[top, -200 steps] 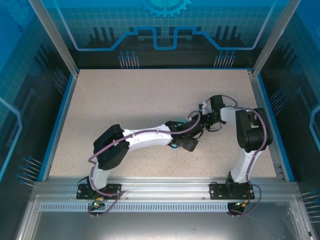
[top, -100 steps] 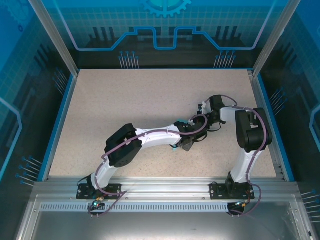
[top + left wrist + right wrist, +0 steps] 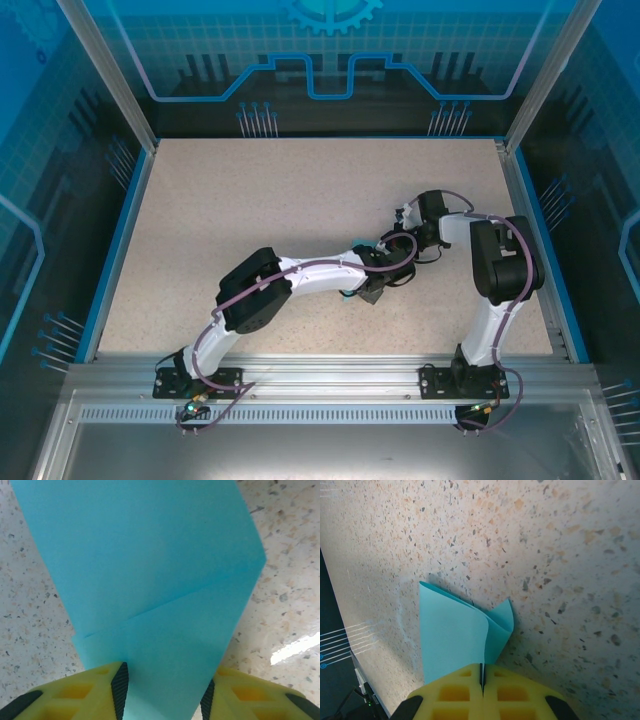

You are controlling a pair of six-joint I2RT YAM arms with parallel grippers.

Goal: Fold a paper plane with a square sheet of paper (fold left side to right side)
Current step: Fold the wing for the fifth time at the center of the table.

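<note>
— Speckled beige table (image 3: 250, 200), blue-panelled walls (image 3: 330, 60) round it. How does the left arm (image 3: 300, 275) lie?

— Stretched low, reaching in from the left of the paper (image 3: 150, 570), with its wrist tipped down over it.

— And the left gripper (image 3: 165, 680)?

— Its yellow fingers (image 3: 95, 692) stand apart. The paper runs flat between the black pads (image 3: 120, 687). I cannot tell whether they touch its edges.

— The right arm (image 3: 500, 260)?

— It rises from its base, then doubles back at the elbow and comes at the paper from the right.

— Its grip?

— The right gripper (image 3: 482, 672) has its fingers pressed together, pinching a folded edge of the paper. A flap beside the pinch curls up off the table.

— Do the views differ?

— From above, the paper is a turquoise sliver at the left gripper. The left wrist view shows a slanted crease across it. The right wrist view shows its doubled layers and one sharp corner sticking up.
</note>
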